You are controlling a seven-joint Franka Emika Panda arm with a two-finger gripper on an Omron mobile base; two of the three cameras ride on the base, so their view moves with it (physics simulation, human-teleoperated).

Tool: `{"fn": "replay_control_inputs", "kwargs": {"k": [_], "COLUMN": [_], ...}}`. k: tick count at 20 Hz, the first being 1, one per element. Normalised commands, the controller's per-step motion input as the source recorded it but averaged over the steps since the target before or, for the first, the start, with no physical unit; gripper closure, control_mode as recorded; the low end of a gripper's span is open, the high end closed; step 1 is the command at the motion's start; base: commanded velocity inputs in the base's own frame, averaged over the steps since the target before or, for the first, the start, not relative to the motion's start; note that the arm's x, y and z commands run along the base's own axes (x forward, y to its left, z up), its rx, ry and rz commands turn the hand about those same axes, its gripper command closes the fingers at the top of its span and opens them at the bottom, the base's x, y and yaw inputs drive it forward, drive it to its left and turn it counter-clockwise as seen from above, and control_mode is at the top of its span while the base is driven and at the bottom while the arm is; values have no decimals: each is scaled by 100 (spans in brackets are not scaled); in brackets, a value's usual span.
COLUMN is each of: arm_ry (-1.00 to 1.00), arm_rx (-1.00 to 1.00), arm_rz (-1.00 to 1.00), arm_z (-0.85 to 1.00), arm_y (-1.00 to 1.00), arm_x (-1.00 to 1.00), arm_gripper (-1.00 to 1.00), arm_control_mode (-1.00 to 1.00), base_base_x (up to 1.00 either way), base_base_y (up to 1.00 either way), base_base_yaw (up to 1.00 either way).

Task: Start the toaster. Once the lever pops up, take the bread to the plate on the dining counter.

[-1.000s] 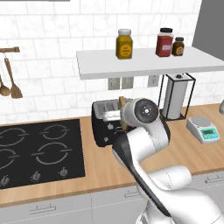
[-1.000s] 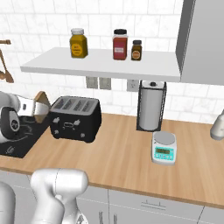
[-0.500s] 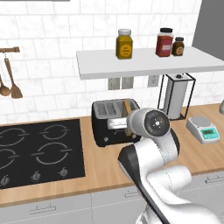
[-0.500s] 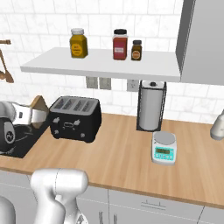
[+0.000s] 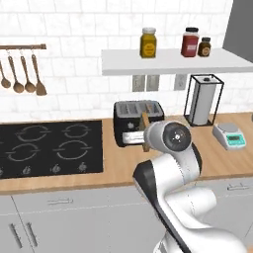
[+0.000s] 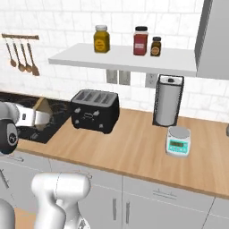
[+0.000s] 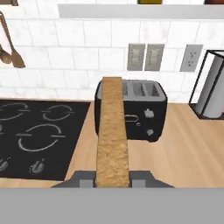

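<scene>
Gripper (image 7: 113, 177) sat at bottom centre of the hand view, jaws partly closed and clamped on the bread (image 7: 112, 135), one dark tip on each side of the slice's lower end. Slice seen edge-on there: a tall tan strip running from the tips straight up to mid-frame, long axis pointing away from the hand toward the toaster (image 7: 138, 109). So the bread was out of the slots and in the grip, carried flat-face sideways.

In the right base view the gripper (image 6: 35, 118) was at the left edge, mid-height, the bread (image 6: 43, 112) sticking out of it toward frame right as a tan wedge, hanging over the near edge of the black cooktop (image 6: 31, 117). The toaster (image 6: 95, 110) stood to the right of the slice, clearly apart from it, no contact. Left base view: the bread (image 5: 146, 132) showed as a thin brown strip just left of the arm's big round joint, in front of the toaster (image 5: 136, 121) at frame centre.

Key relation, as a judgement: the bread was already clear of the toaster and pointed back at it, while the plate and dining counter lay somewhere off-frame, direction not readable from these views. Next move likely needs the arm or base to turn away from the tiled-wall worktop (image 6: 134, 147) with the slice kept pinched; a thin edge grip could slip if swung fast.
</scene>
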Motion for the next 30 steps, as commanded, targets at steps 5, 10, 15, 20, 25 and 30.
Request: {"fn": "replay_control_inputs", "kwargs": {"k": [5, 10, 15, 20, 25, 30], "arm_ry": [0, 0, 0, 0, 0, 0], "arm_rx": [0, 0, 0, 0, 0, 0], "arm_rz": [0, 0, 0, 0, 0, 0], "arm_z": [0, 0, 0, 0, 0, 0], "arm_y": [0, 0, 0, 0, 0, 0], "arm_x": [0, 0, 0, 0, 0, 0], "arm_gripper": [100, 100, 100, 100, 100, 100], "arm_control_mode": [100, 100, 100, 100, 100, 100], "base_base_x": [-46, -23, -22, -21, -22, -18], "base_base_y": [0, 0, 0, 0, 0, 0], "base_base_yaw": [94, 100, 100, 100, 100, 100]}}
